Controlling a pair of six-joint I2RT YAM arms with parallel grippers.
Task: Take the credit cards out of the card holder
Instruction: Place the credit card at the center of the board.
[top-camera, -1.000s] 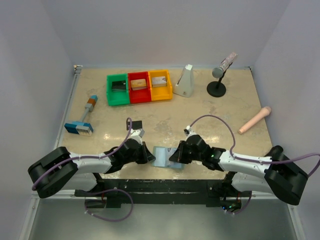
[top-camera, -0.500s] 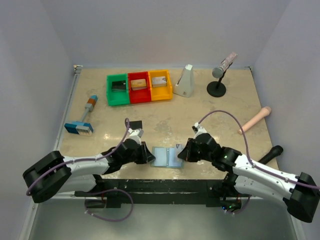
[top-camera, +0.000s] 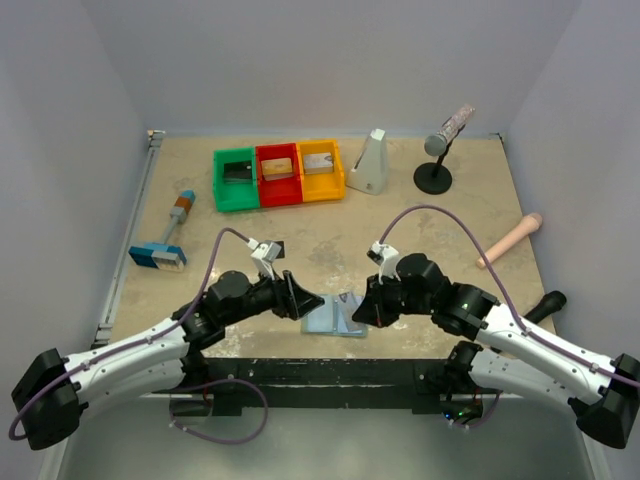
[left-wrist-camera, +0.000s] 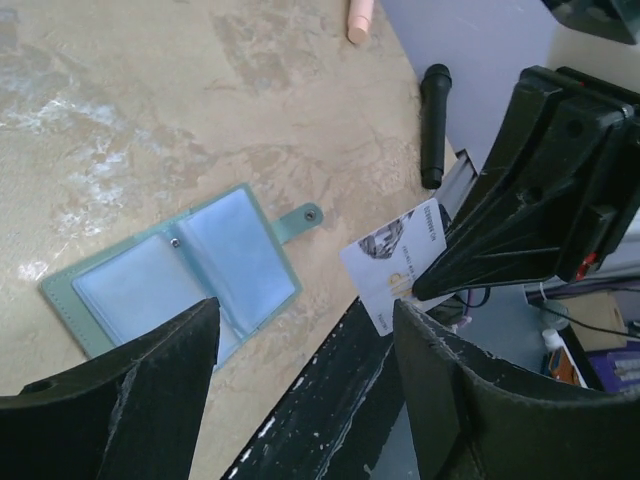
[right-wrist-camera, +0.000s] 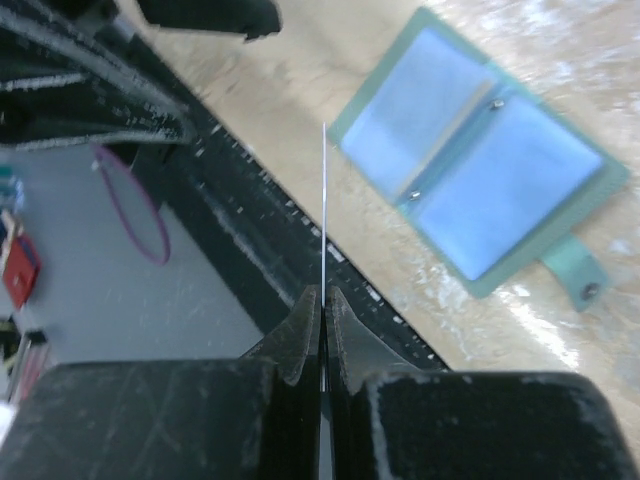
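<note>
The left gripper (top-camera: 300, 300) has let go of the card holder (left-wrist-camera: 180, 275) and drawn back, jaws wide. The holder lies open at the table (left-wrist-camera: 150, 100) front edge. The right gripper (right-wrist-camera: 322, 300) pinches a white card (left-wrist-camera: 395, 265) nearby, its dark print unreadable.

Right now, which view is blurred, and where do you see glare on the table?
Right wrist view: the card holder is smeared and soft, while the fingers pinching the edge-on card look sharper. Left wrist view: crisp, with pale glare patches on the table. Top external view: evenly lit, only a faint sheen.
</note>
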